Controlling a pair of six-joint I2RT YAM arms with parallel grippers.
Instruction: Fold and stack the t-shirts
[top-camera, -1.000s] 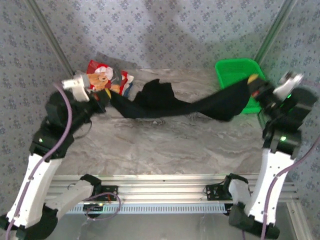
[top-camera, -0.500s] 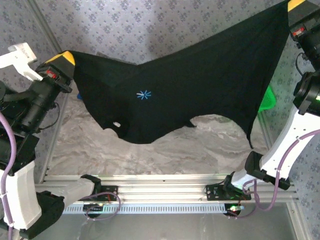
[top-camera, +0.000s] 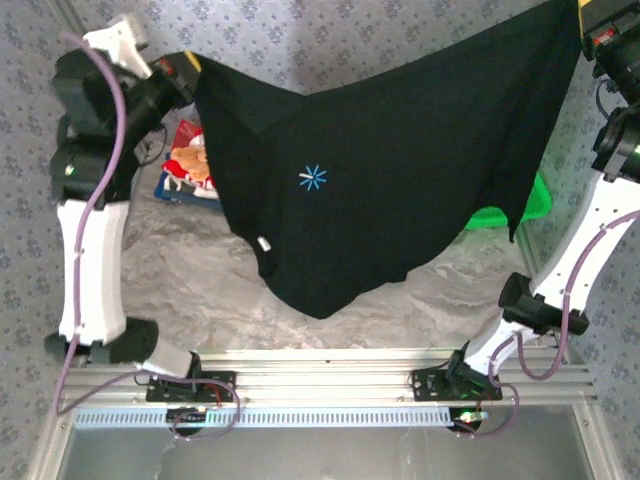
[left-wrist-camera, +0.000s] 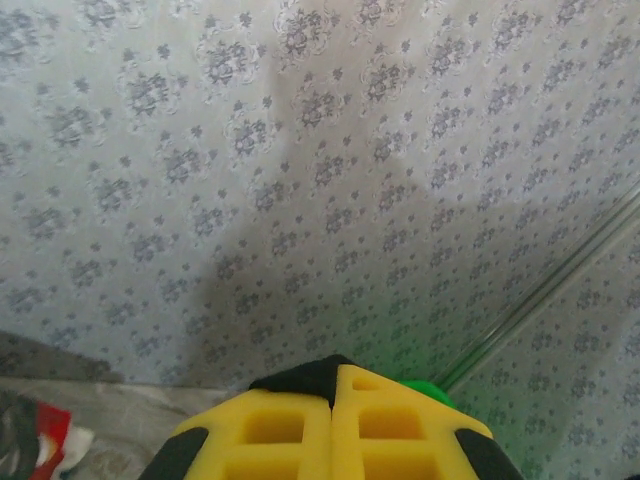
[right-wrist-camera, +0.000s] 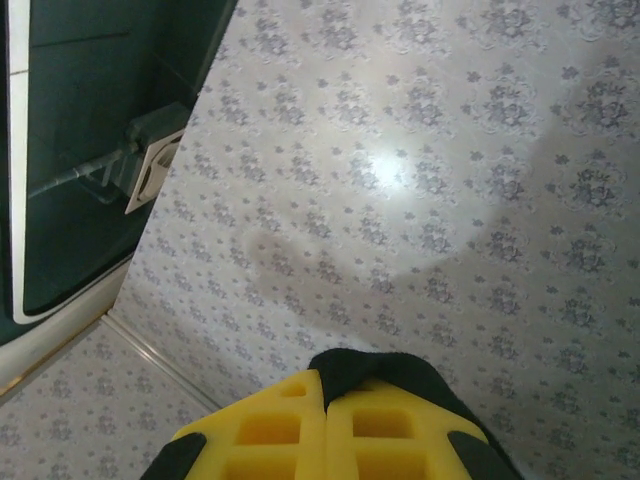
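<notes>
Top view: black t-shirt (top-camera: 400, 170) hangs spread between both raised arms, above the table (top-camera: 170, 270). Its top edge runs left to right, climbing toward the right, so the long axis lies across the workspace. The lower edge sags to a point over the near-centre; can't tell if it touches the marble. A light-blue star print (top-camera: 313, 179) faces the camera, with a white tag (top-camera: 263, 243) near the lower left edge

The same view has the teddy-bear shirt (top-camera: 185, 160) lying at far left of the table on a dark blue cloth (top-camera: 172, 192), both partly behind the black one. The green basket (top-camera: 500, 213) peeks out under its right side

Left wrist view: left gripper (left-wrist-camera: 333, 395) jaws fully closed, yellow fingers (left-wrist-camera: 270, 430) pressed together, a sliver of black cloth pinched at the tips. Behind is the patterned wall (left-wrist-camera: 300, 150)

Right wrist view: right gripper (right-wrist-camera: 322, 400) also clamped tight, black fabric bunched over the tips. A dark window panel (right-wrist-camera: 90, 130) sits at left, unseen from the top

So each gripper holds one upper corner of the black shirt
</notes>
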